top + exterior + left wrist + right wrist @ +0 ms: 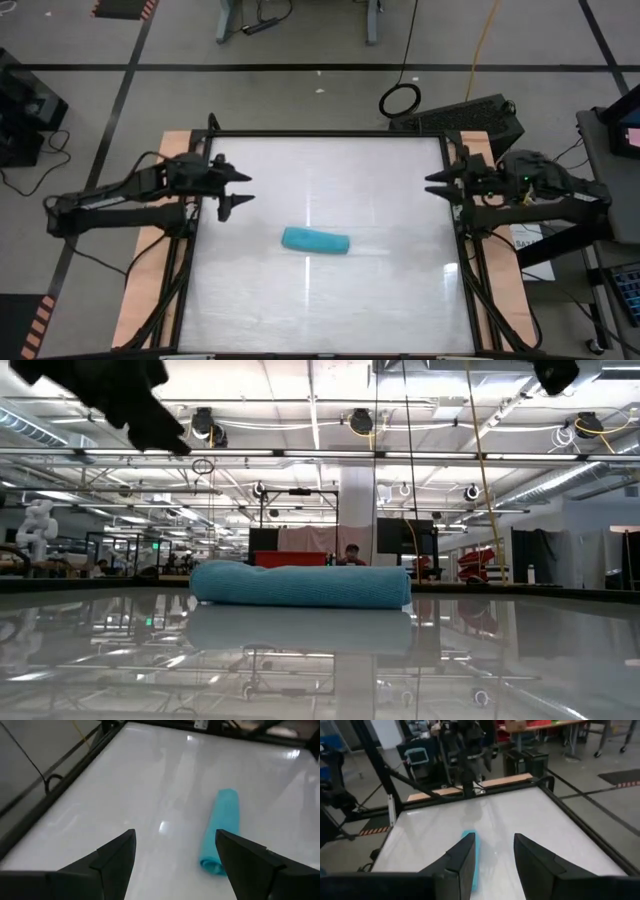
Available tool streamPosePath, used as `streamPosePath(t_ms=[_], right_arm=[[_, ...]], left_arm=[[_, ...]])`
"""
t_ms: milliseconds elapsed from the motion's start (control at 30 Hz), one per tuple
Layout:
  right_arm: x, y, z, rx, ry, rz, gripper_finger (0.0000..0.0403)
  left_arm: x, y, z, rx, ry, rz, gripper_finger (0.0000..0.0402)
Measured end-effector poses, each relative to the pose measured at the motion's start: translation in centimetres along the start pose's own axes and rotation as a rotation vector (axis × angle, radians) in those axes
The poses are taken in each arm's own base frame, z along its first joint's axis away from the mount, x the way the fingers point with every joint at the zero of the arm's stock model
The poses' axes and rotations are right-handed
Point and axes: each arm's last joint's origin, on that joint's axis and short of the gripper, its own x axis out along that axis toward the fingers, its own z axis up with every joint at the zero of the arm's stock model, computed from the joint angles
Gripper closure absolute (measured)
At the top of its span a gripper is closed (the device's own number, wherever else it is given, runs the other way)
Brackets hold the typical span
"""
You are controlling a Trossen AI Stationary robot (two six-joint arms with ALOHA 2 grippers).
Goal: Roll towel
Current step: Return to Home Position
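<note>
Midway across the tabletop [400, 290], the rolled towel [315, 241] is lying lengthwise left-to-right, between and well apart from the left tool [240, 190] and right tool [432, 185], the left hanging part open and the right mostly shut.

A glossy white worktop [380, 290] fills the frame's centre; a rolled teal towel [315, 241] lies mid-frame on it.
</note>
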Motion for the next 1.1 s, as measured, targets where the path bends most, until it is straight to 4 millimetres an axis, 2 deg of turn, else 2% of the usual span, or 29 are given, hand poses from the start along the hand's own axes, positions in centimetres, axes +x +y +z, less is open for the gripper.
streamPosePath(t_ms=[167,333,500,600,767,967,1100], right_arm=[[0.5,-0.8,-3.7,0.054,-0.007,-0.024,0.0277],[2.2,-1.6,-8.9,0.160,-0.048,-0.010,0.0277],[3.6,-2.4,-13.2,0.256,-0.106,0.011,0.0277],[4.1,-2.8,-15.1,0.290,-0.123,0.001,0.0277],[5.0,-3.2,-17.0,0.297,-0.105,-0.035,0.0277],[5.2,-3.3,-17.5,0.278,-0.112,-0.063,0.0277],[5.2,-3.3,-17.5,0.256,-0.113,-0.072,0.0277]], left_arm=[[0.4,0.2,-3.9,-0.137,-0.074,0.000,0.0123],[1.0,0.2,-6.9,-0.251,-0.113,-0.009,0.0123],[1.2,0.4,-8.4,-0.352,-0.181,0.000,0.0123],[1.2,0.4,-9.0,-0.366,-0.200,0.025,0.0123],[1.3,0.6,-10.2,-0.405,-0.237,0.071,0.0123],[2.0,0.8,-12.0,-0.484,-0.271,0.070,0.0123],[1.9,0.8,-11.9,-0.473,-0.301,0.084,0.0123]])
